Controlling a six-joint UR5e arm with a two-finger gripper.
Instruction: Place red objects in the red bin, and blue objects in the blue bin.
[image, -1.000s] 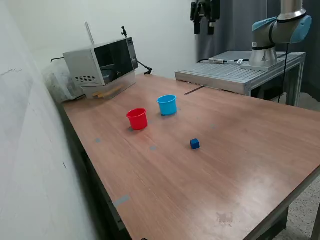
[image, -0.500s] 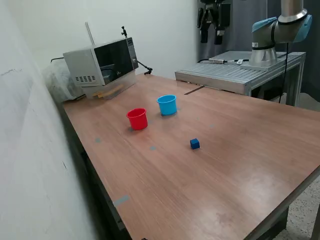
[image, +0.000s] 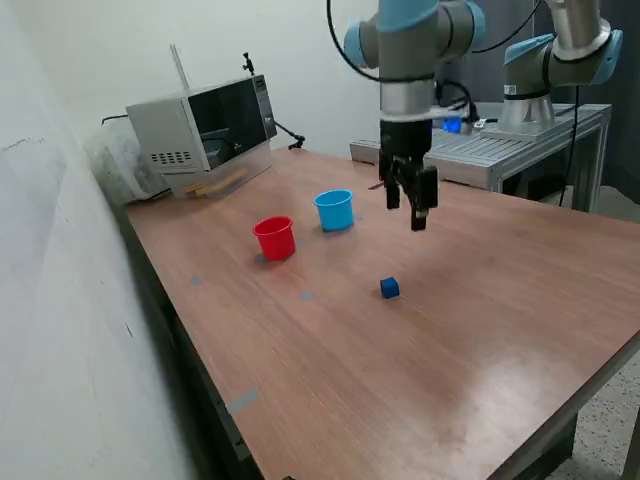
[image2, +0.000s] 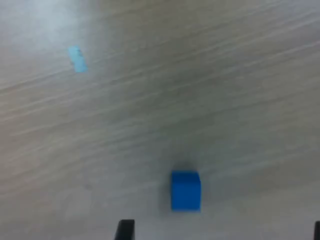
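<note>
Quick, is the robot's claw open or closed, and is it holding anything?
End effector: open, holding nothing, hanging above the table near the blue cube.

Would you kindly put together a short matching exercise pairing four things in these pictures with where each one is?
Things:
1. red cup
2. light blue cup
3. blue cube
4. gripper

Places:
A. alone on bare wood
B. in the air above the table
C. nearer the microwave, beside the red cup
D. toward the exterior view's left of the light blue cup

Pairs: 1-D, 2-C, 3-A, 4-B
</note>
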